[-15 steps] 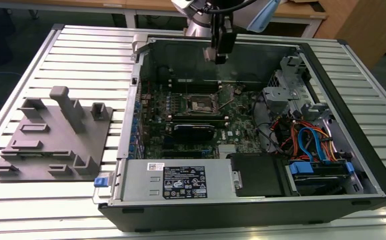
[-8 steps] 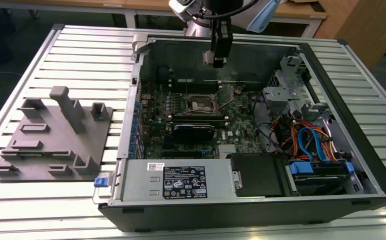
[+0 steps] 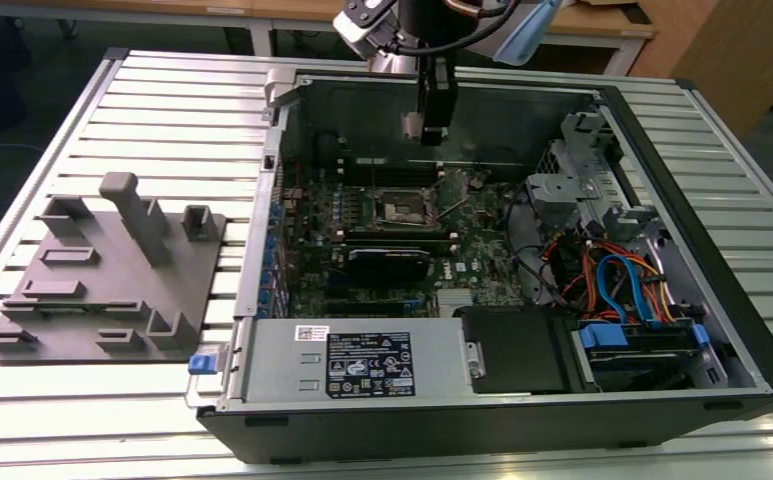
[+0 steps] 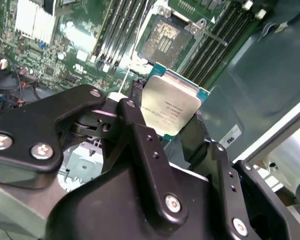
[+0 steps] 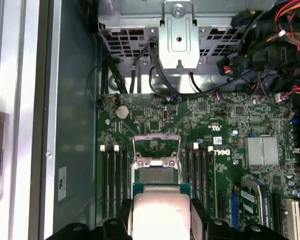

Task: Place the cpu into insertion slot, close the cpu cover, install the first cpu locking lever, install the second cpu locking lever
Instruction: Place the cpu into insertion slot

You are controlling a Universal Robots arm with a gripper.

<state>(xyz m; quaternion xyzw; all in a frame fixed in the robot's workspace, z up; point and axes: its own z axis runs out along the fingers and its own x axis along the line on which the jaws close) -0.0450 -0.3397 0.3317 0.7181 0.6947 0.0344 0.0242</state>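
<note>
My gripper (image 3: pixel 420 128) hangs inside the open computer case, above the motherboard and towards its far side. It is shut on the cpu (image 4: pixel 170 107), a flat square chip with a silver-grey top, gripped by two opposite edges between black fingers (image 4: pixel 135 112). In the first wrist view the cpu (image 5: pixel 160 212) sits just short of the insertion slot (image 5: pixel 157 175), not over it. The insertion slot (image 3: pixel 400 207) is bare, its contact field (image 4: pixel 162 40) exposed. The cpu cover (image 5: pixel 156 145) stands raised as a thin silver frame at the slot's far edge.
Long black memory slots (image 5: pixel 112 175) flank the socket on both sides. A silver power supply (image 3: pixel 346 365) fills the case's near side, with a drive cage and coloured cables (image 3: pixel 620 280) at the exterior view's right. A grey fixture plate (image 3: pixel 106 270) lies outside the case on the left.
</note>
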